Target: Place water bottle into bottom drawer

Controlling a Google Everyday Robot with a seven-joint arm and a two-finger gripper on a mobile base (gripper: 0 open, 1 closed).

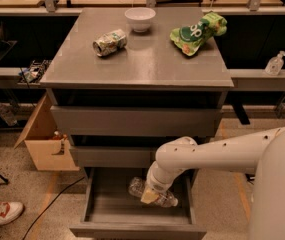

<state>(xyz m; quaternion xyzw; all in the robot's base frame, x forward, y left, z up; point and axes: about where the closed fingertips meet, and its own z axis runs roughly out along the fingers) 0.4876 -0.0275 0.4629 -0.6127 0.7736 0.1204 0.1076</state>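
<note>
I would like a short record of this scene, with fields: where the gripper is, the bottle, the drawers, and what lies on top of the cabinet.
gripper: low, inside the outline of the open bottom drawer, at the bottle
bottle: on its side, in the drawer's right half
bottom drawer: pulled out
upper drawers: both shut
cabinet top: can left, bowl at back, green bag right

White arm [222,151] extended, wrist [168,165] bent downward; end effector [152,195] low, centre frame.
</note>
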